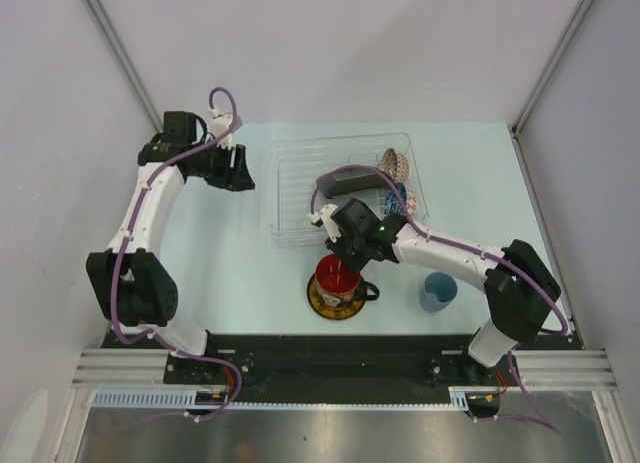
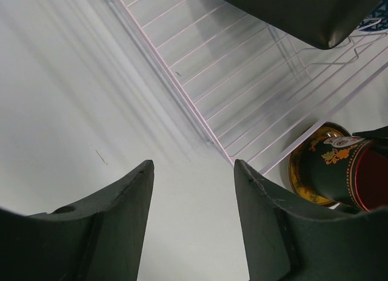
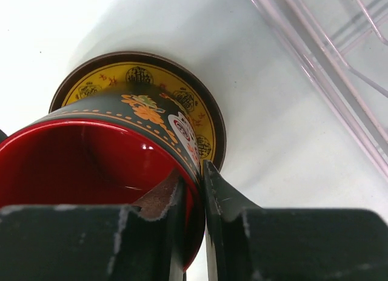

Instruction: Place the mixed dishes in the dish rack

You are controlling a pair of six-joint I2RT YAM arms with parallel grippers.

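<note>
The red-inside dark cup [image 1: 337, 275] stands on the yellow-brown saucer [image 1: 325, 303] just in front of the dish rack [image 1: 290, 188]. My right gripper [image 1: 347, 261] is shut on the cup's rim, one finger inside the red bowl and one outside; the right wrist view shows the cup [image 3: 91, 159], the saucer [image 3: 115, 74] and the gripper [image 3: 195, 172] close up. In the rack a black square plate [image 1: 352, 183] leans, with a beige patterned bowl [image 1: 396, 163] and a blue patterned bowl [image 1: 401, 197] at its right end. My left gripper [image 1: 232, 169] hangs open and holds nothing, left of the rack.
A light blue cup [image 1: 438, 291] stands on the table to the right of the saucer. The left wrist view shows its gripper [image 2: 194, 165] over bare table, with the rack's ribbed floor [image 2: 242, 68], the black plate's corner [image 2: 303, 14] and the dark cup [image 2: 354, 172] beyond.
</note>
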